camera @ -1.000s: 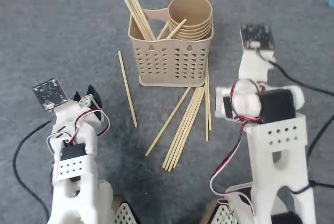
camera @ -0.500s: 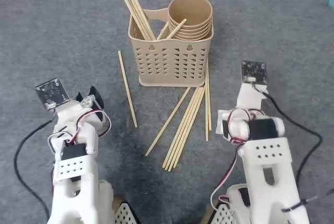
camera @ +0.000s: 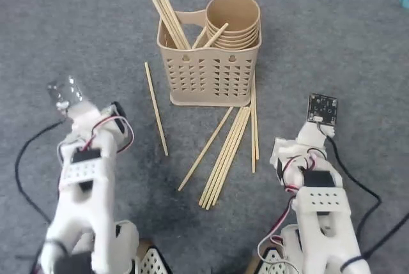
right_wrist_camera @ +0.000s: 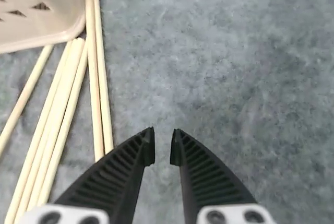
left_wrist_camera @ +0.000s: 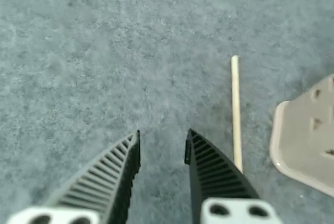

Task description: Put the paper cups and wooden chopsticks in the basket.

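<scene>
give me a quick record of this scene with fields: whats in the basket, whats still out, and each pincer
surface: grey carpet
basket: upright, at the far middle of the carpet
in basket: stacked paper cups; several chopsticks leaning at the other end
still out: single chopstick lying apart on the left arm's side; bunch of chopsticks lying from the basket's foot toward the arms
left pincer: open, empty, over carpet beside the single chopstick
right pincer: narrowly open, empty, over carpet beside the bunch
</scene>
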`<state>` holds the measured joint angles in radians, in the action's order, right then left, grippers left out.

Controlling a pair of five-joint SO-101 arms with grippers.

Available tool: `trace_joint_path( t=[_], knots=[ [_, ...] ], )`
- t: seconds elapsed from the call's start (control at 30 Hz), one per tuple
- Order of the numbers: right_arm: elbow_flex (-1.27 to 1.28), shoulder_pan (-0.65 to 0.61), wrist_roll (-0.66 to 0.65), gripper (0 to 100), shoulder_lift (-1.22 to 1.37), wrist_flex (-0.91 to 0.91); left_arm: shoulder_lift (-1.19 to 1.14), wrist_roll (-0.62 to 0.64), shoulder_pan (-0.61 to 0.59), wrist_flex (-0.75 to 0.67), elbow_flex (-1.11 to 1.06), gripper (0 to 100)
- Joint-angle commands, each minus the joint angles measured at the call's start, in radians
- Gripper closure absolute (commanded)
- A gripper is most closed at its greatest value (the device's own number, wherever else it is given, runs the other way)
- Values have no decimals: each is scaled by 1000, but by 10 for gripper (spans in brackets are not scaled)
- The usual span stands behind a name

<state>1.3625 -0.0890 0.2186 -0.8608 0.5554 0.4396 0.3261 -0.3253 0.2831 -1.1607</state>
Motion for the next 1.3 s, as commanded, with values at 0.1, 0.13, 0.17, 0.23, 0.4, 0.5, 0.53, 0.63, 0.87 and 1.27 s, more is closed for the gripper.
trace_joint_path(
  t=[0.1,0.13,0.17,0.23,0.4,0.5,0.53,0.63,0.87,1.27],
  knots=[
    [28,7,9,937,-35,-125,-175,-5,11,135,231,866],
    [35,7,9,937,-35,-140,-190,-5,18,166,268,866],
    [43,7,9,937,-35,-159,-207,-3,28,192,306,866],
    [57,7,8,937,-35,-189,-244,-2,44,238,387,866],
    [71,7,5,937,-35,-214,-370,52,97,396,616,866],
    [71,7,5,937,-33,-216,-473,91,109,486,776,866],
    [71,7,5,937,-33,-216,-509,94,114,514,832,866],
    [71,7,5,937,-33,-216,-615,95,114,580,989,866],
    [71,7,3,936,-33,-216,-847,97,115,657,1271,866],
    [71,7,3,933,-30,-216,-1128,98,143,661,1560,866]
  ],
)
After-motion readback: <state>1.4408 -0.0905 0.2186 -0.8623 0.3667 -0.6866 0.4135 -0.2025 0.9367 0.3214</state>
